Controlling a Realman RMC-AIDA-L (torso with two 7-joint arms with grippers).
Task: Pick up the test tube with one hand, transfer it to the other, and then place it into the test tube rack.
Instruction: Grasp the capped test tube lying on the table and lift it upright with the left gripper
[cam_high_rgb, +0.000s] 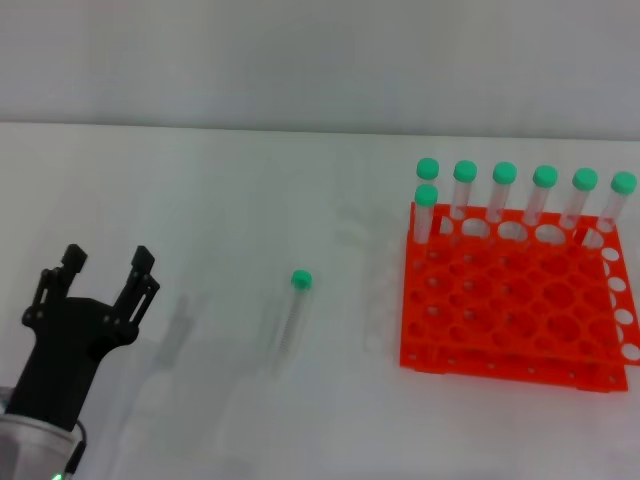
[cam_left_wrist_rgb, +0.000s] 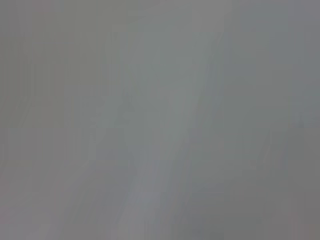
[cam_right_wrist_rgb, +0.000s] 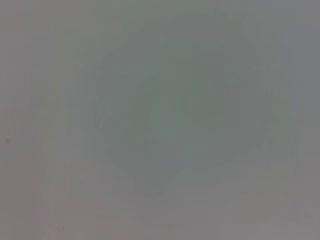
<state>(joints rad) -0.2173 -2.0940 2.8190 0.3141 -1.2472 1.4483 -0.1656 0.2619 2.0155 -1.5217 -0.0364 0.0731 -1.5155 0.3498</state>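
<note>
The left gripper (cam_high_rgb: 107, 265), a matte black claw with jointed fingers on a thick silver-grey arm, hovers over the near left of the smooth white table (cam_high_rgb: 200, 200), its jaws spread apart and holding nothing. The test tube (cam_high_rgb: 292, 312), a slender clear plastic cylinder with a round green screw cap, lies flat on the table between the gripper and the test tube rack (cam_high_rgb: 510, 300), apart from both. The bright orange-red, two-tiered rack has a top plate gridded with round holes, and seven like green-capped tubes (cam_high_rgb: 504, 195) stand upright along its far edge.
</note>
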